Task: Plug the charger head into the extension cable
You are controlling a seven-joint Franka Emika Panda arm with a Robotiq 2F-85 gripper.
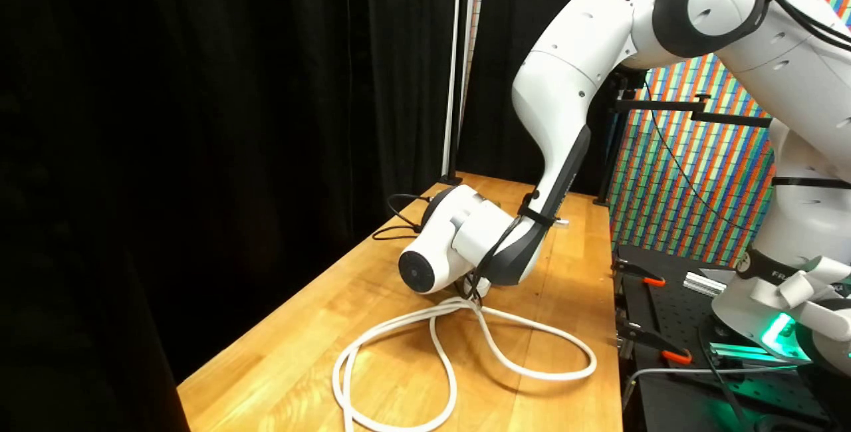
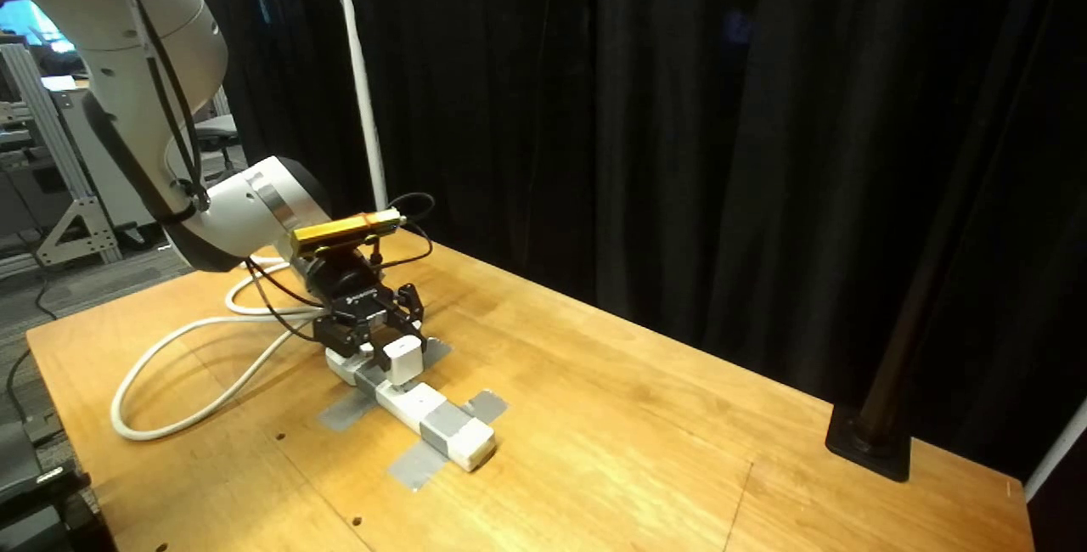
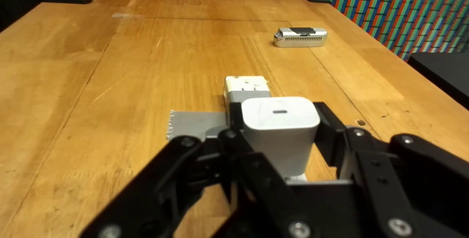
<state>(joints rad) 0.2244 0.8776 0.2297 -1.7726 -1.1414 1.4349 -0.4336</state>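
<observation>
“If we begin with the white plastic charger head (image 3: 281, 139), a box with rounded edges, where is it?”

“Directly over the white oblong plastic power strip (image 2: 413, 402), nearer the end where the thick white cord (image 1: 558, 376) lies, the head's slotted face turned up. I can't tell whether it is plugged in; its underside is hidden.”

“And the black jointed gripper (image 3: 280, 121)?”

“Just above the strip, its fingers (image 3: 328, 131) clamped on opposite sides of the head.”

“What lies across the strip?”

“Two bands of silver-grey tape (image 2: 445, 419), their ends stuck to the brown wooden desk (image 2: 611, 433) on both sides of it.”

“And the cord?”

“In loose loops on the desk near the strip, in both exterior views.”

“Farther out?”

“Beyond the strip in the wrist view, well apart and to its right, lies a silvery oblong device (image 3: 300, 38) with a slotted side and a black patch on top. In an exterior view a square-footed black post (image 2: 896, 365) stands well apart from the strip. A black cloth curtain (image 2: 679, 153) hangs beyond the strip, and the white jointed arm (image 1: 558, 86) arches over it.”
</observation>
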